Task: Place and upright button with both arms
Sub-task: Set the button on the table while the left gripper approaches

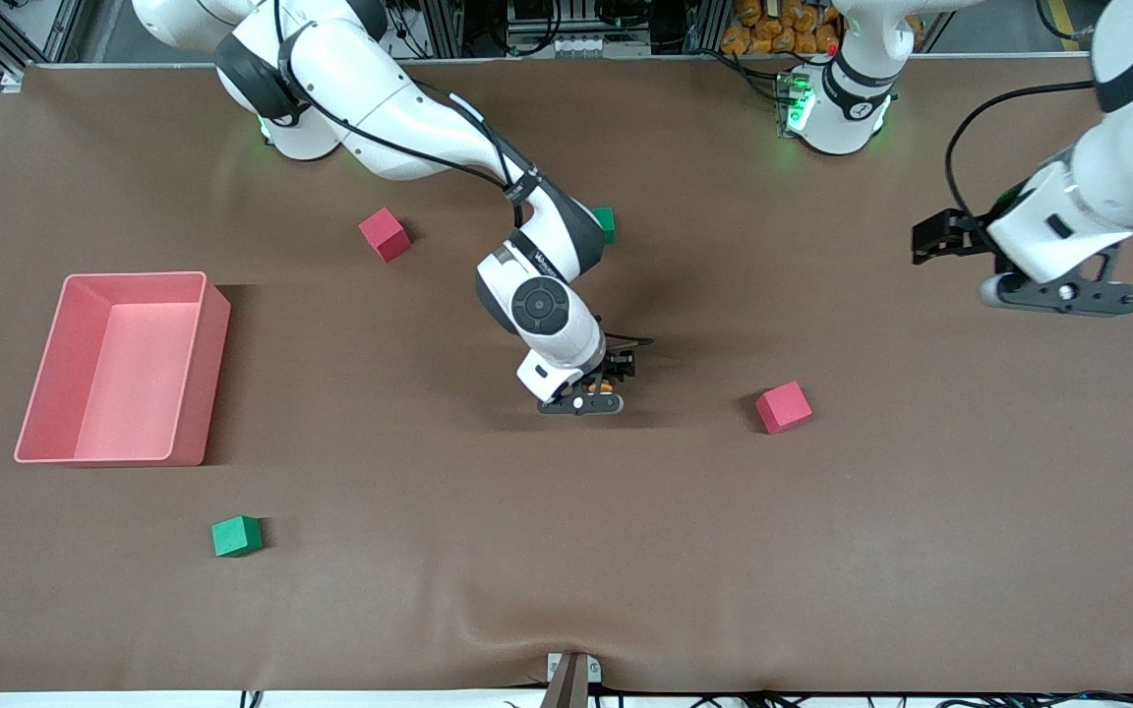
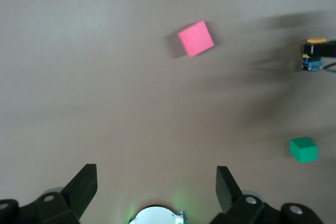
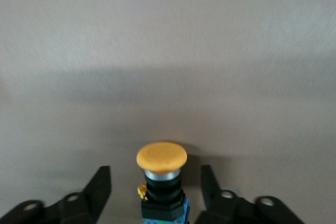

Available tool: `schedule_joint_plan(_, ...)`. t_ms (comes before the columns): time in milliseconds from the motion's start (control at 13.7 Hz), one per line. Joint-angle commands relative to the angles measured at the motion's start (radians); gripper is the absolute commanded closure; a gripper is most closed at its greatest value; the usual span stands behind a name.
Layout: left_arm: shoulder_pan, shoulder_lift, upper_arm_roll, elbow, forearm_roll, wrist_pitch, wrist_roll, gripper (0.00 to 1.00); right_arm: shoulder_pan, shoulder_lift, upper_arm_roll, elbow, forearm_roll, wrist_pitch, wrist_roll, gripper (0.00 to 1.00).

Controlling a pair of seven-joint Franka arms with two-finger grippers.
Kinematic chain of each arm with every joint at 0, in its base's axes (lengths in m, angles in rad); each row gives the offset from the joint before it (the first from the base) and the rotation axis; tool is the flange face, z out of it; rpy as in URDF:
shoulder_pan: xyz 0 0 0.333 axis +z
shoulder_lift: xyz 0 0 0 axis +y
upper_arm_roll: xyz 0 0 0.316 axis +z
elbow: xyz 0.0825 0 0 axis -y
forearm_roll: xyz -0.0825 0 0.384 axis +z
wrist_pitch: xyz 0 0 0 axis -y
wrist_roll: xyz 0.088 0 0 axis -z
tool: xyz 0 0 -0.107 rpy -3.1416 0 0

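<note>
The button [image 3: 161, 157] has a round orange cap, a black body and a bluish base. It sits between the fingers of my right gripper [image 3: 156, 168], which is open with a gap on each side of the body. In the front view the right gripper [image 1: 616, 376] is low at the table's middle with the button [image 1: 606, 386] in it. The left wrist view shows the button [image 2: 314, 53] from the side. My left gripper [image 1: 1063, 295] is open and empty, moving high over the left arm's end of the table; its fingers [image 2: 84, 182] spread wide.
A red cube [image 1: 784, 407] lies beside the right gripper, toward the left arm's end. Another red cube [image 1: 386, 234] and a green cube [image 1: 605, 222] lie nearer the bases. A green cube [image 1: 237, 536] and a pink bin [image 1: 212, 364] are toward the right arm's end.
</note>
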Motion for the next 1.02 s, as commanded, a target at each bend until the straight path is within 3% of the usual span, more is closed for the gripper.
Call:
schedule_joint_plan(0,0.006,0.028,0.001,0.007,-0.075,0.023,-0.009,0.0,-0.03,-0.045,-0.005,0.02,0.006,-0.065,0.009,0.0)
schedule_joint_plan(292,-0.008,0.067,0.001,0.01,-0.132,0.138,-0.012,0.0,-0.148,-0.131,-0.046,0.031,0.008,-0.17,0.005,0.0)
schedule_joint_plan(512,-0.011,0.146,0.001,0.013,-0.314,0.168,-0.011,0.0,-0.286,-0.212,-0.048,0.046,0.008,-0.289,0.005,0.0)
schedule_joint_plan(731,-0.034,0.19,0.001,0.013,-0.396,0.189,-0.011,0.0,-0.44,-0.351,-0.049,0.045,-0.004,-0.449,-0.01,0.0)
schedule_joint_plan(950,-0.108,0.227,0.004,0.013,-0.401,0.256,-0.024,0.0,-0.55,-0.445,-0.049,0.045,-0.052,-0.561,-0.206,0.0)
